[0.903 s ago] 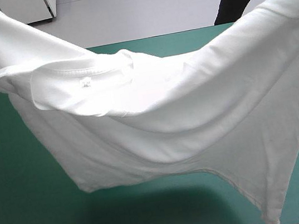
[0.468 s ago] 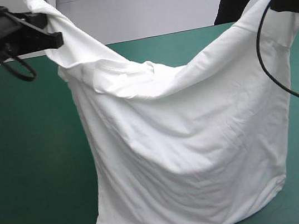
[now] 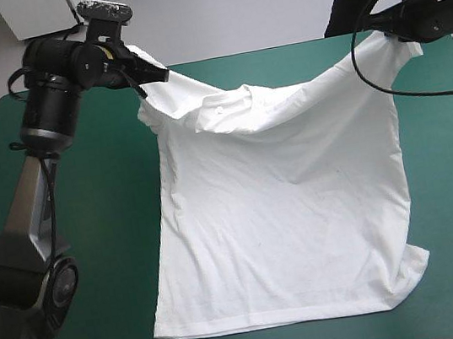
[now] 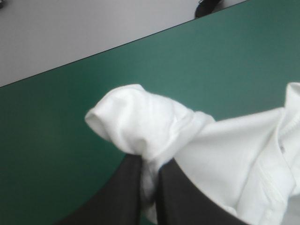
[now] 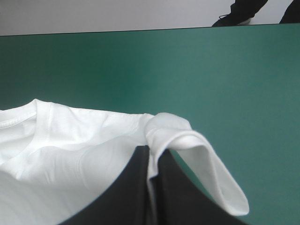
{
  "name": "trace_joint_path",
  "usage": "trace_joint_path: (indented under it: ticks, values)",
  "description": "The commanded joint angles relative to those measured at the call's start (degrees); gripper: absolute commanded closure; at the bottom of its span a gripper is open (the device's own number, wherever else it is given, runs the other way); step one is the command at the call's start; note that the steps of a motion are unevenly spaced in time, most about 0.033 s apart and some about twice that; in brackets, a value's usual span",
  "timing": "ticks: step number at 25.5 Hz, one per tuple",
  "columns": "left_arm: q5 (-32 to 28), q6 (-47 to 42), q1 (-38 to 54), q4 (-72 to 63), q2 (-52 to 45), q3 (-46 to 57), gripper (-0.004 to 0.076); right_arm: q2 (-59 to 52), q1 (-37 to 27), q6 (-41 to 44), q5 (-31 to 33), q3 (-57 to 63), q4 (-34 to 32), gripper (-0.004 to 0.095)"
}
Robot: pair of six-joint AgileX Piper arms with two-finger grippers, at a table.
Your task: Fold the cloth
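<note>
T-shirt [image 3: 284, 212] mid-bench [image 3: 92, 241], hem toward the near edge, collar [image 3: 225, 106] toward the far edge. Body and hem flat on the bench; both shoulders raised off it. Left hand [image 3: 157, 75] at the far-left shoulder, cloth pinched between its fingers, sleeve bunched just ahead of the tips. Right hand [image 3: 389, 28] at the far-right shoulder, same pinch, sleeve looping beside it. Collar sags between the two hands. Near-right hem corner rumpled.

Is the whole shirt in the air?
No: most of the T-shirt lies spread on the table; only its shoulders are held up by the left tool and right tool.
</note>
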Motion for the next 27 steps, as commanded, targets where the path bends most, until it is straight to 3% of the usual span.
trace_joint_path:
  ticks: [1,20,24,26,27]
  values:
    - [-7.98,-3.47,0.04,5.93,0.16,-1.59,0.0746,1.76,0.05,-0.48,-7.38,-1.12,-0.6,0.0925]
    - [-10.54,-7.4,3.49,6.73,21.16,-1.59,0.0745,24.89,-0.08,-1.26,-8.6,-1.12,-3.84,0.0907]
    - [-10.17,-6.96,4.12,6.35,21.3,-1.59,0.0745,25.38,-0.08,-1.26,-8.5,-1.12,-2.85,0.0734]
    - [-7.99,-5.34,4.12,5.18,21.3,-1.59,0.0718,25.38,-0.08,0.05,-8.26,-1.12,-2.62,0.0543]
    - [-5.94,-2.63,4.12,2.66,21.3,-1.7,0.0664,25.38,-0.08,1.08,-7.16,-1.72,-2.62,0.0451]
